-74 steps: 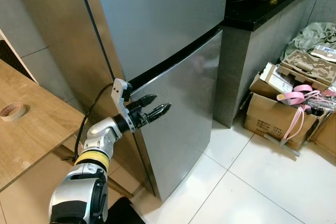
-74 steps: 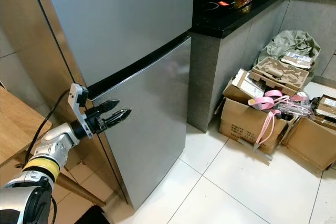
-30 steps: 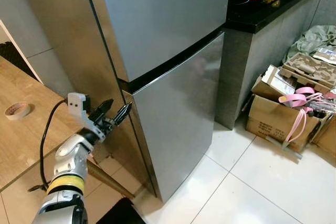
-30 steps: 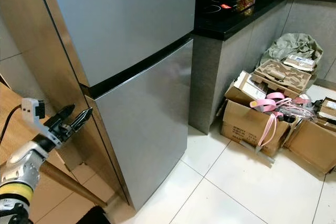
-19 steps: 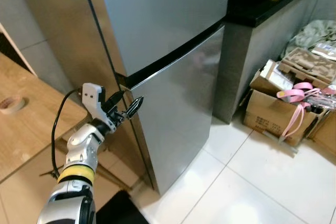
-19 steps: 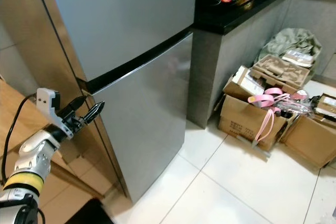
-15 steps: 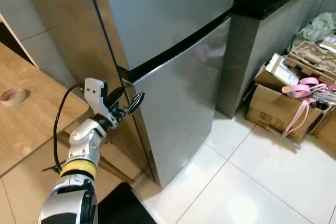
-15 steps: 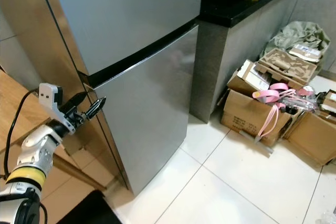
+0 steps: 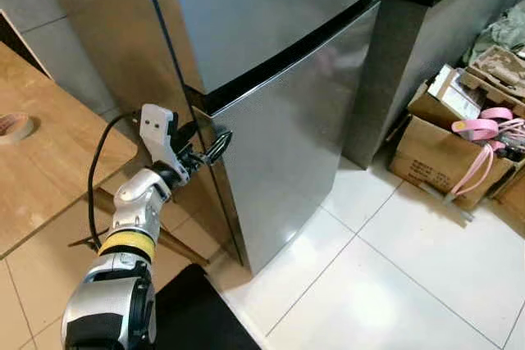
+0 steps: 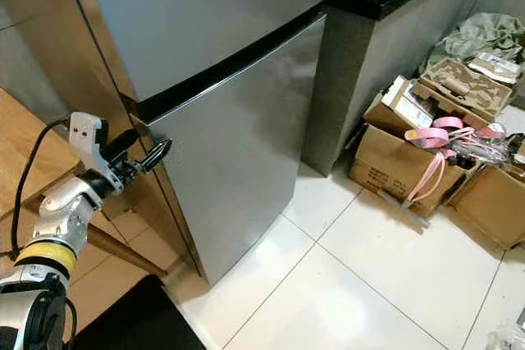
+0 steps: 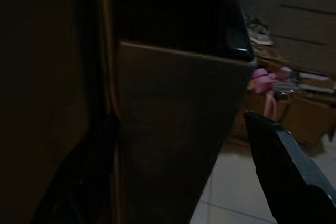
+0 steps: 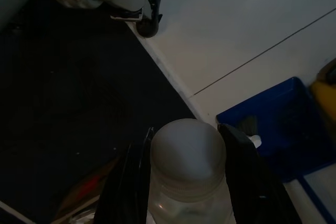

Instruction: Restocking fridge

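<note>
Your left gripper (image 9: pixel 212 147) at the fridge's lower door (image 9: pixel 303 120) edge.
Its jaws straddle that edge, spread; your right gripper (image 12: pixel 188 182) pinches a bottle (image 12: pixel 188 174), at 6 o'clock.

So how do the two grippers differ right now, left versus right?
The left gripper is raised at the opening-side corner of the fridge's lower door, open, one finger on each side of the edge; the right gripper hangs low over the floor. The left holds nothing; the right is shut on a bottle with a frosted cap.
</note>
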Available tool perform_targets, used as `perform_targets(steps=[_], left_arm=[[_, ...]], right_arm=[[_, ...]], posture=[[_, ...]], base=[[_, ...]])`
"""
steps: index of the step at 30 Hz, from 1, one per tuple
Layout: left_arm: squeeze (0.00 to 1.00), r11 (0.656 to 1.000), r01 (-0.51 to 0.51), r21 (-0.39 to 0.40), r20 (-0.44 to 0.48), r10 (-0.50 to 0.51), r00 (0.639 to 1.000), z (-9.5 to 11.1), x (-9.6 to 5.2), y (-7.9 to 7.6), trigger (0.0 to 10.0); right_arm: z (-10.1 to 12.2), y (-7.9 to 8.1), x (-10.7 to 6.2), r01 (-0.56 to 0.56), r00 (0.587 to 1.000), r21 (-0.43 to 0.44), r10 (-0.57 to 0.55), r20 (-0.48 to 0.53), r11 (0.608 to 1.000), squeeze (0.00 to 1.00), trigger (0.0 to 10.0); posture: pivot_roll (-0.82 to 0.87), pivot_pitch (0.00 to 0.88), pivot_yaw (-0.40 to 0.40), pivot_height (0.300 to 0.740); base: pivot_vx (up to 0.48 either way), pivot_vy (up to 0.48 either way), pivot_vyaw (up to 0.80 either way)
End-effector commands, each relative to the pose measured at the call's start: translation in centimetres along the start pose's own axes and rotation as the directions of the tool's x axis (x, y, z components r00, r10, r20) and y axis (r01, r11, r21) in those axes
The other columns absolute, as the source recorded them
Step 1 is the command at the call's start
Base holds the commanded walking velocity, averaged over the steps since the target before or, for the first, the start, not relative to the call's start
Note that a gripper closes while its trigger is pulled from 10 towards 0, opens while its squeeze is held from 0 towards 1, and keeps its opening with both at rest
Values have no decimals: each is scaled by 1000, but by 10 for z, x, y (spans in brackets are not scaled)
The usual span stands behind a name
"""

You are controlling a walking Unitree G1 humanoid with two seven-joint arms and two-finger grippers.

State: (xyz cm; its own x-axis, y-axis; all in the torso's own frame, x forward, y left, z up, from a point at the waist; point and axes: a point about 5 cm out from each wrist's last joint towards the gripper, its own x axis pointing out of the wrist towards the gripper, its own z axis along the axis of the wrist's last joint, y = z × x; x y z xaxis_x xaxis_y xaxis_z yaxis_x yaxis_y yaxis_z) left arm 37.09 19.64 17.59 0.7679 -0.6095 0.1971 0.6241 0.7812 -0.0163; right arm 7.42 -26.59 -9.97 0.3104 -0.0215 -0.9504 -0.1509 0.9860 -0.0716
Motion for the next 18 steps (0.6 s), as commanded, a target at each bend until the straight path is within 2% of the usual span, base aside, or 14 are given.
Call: perform_targets(steps=[1, 2, 3, 5, 7, 8, 9, 10, 11, 15, 18], left_arm=[[0, 971, 240, 0, 23, -240, 971, 5, 20, -28, 10000], [0, 971, 240, 0, 23, -240, 971, 5, 20, -28, 10000], [0, 939, 344, -19, 19, -344, 939, 3, 21, -40, 10000], [0, 877, 478, -49, 7, -478, 878, -2, 20, -57, 10000], [0, 833, 548, -80, -9, -550, 835, -9, 17, -68, 10000], [0, 816, 571, -94, -14, -574, 819, -12, 15, -72, 10000], [0, 816, 571, -94, -14, -574, 819, -12, 15, -72, 10000], [0, 778, 614, -134, -12, -621, 783, -20, 12, -83, 10000], [0, 778, 614, -134, -12, -621, 783, -20, 12, -83, 10000], [0, 720, 666, -194, 6, -678, 735, -31, 9, -104, 10000], [0, 645, 715, -270, 85, -723, 685, -32, 7, -129, 10000]], right_arm=[[-7, 2, -1, -5, 1000, -7, 5, -17, 1000, 0, 10000], [-7, 2, -1, -5, 1000, -7, 5, -17, 1000, 0, 10000], [-7, 2, -1, -5, 1000, -5, 5, -18, 1000, 0, 10000], [-8, 3, -1, -5, 1000, -3, 5, -21, 1000, 0, 10000], [-7, 3, 0, -5, 1000, -1, 5, -22, 1000, 0, 10000], [-7, 4, 0, -5, 1000, 0, 5, -23, 1000, 0, 10000], [-7, 4, 0, -5, 1000, 0, 5, -23, 1000, 0, 10000], [-6, 4, 0, -6, 1000, 5, 6, -20, 1000, 0, 10000], [-6, 4, 0, -6, 1000, 5, 6, -20, 1000, 0, 10000], [-2, 6, 2, -6, 1000, 9, 6, -13, 1000, 0, 10000], [2, 7, 3, -7, 1000, 11, 7, -5, 1000, 0, 10000]], posture=[[-139, 177, 34, 740], [-139, 177, 34, 740], [-136, 170, 34, 740], [-134, 162, 36, 740], [-131, 154, 38, 740], [-131, 154, 38, 740], [-131, 154, 38, 740], [-125, 144, 42, 740], [-125, 144, 42, 740], [-121, 130, 47, 740], [-120, 123, 49, 740]], base=[[0, 0, 0], [0, 0, 0], [0, 0, 0], [0, 0, 0], [0, 0, 0], [0, 0, 0], [0, 0, 0], [0, 0, 0], [0, 0, 0], [0, 0, 0], [0, 0, 0]])
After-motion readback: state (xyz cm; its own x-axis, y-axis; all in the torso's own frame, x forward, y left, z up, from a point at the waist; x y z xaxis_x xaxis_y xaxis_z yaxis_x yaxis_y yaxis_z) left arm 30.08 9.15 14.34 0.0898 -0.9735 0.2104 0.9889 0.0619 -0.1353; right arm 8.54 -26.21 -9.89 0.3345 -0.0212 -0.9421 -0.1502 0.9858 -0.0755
